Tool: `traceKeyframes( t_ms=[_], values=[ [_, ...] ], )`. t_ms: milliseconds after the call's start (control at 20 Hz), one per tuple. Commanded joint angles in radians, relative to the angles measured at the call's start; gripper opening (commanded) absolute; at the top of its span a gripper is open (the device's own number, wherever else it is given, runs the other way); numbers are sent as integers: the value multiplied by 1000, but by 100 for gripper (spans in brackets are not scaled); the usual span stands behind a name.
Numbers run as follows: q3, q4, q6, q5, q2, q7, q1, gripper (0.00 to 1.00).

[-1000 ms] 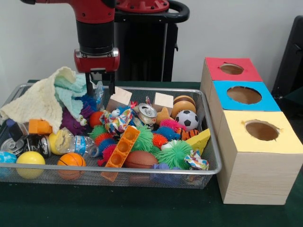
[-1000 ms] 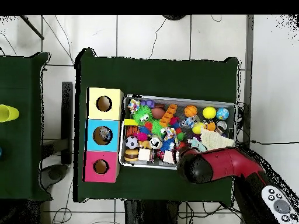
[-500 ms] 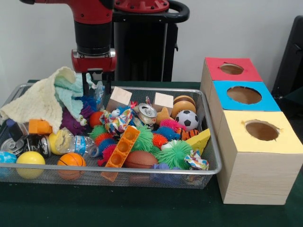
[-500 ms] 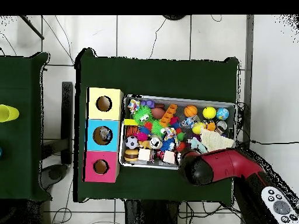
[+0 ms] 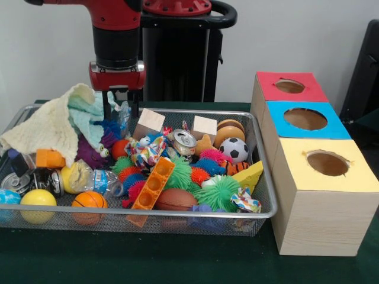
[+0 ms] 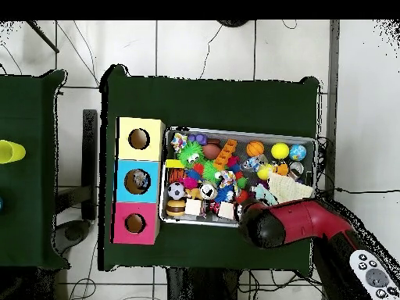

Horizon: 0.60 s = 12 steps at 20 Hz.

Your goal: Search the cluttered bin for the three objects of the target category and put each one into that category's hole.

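A dark green worktop (image 5: 177, 266) carries a wire mesh bin (image 5: 263, 177) at the left of the frame and three wooden boxes at the right, topped red (image 5: 308, 89), blue (image 5: 337, 127) and yellow (image 5: 361, 177), each with a round hole. The bin is crowded with balls, spiky toys, cans and a cream cloth (image 5: 50, 124). The claw (image 5: 118, 109) hangs at the bin's upper left; how far it is parted cannot be told.

Dark green table (image 5: 177, 266), seen from the front. Directly on it: wire mesh bin (image 5: 263, 183) at left, full of toys; just right of it, three wooden boxes (image 5: 314, 207) in a row, touching.
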Motion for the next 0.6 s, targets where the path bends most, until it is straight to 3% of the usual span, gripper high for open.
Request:
traceKeyframes(
  t_ms=[50,100,150,600],
  values=[
    [-21,-45,-48,-57,46,-32,1,100],
    [-17,-43,-45,-54,47,-37,-2,100],
    [-13,-40,-42,-50,48,-43,-5,0],
    [-10,-43,-40,-48,43,-38,9,0]
  ],
)
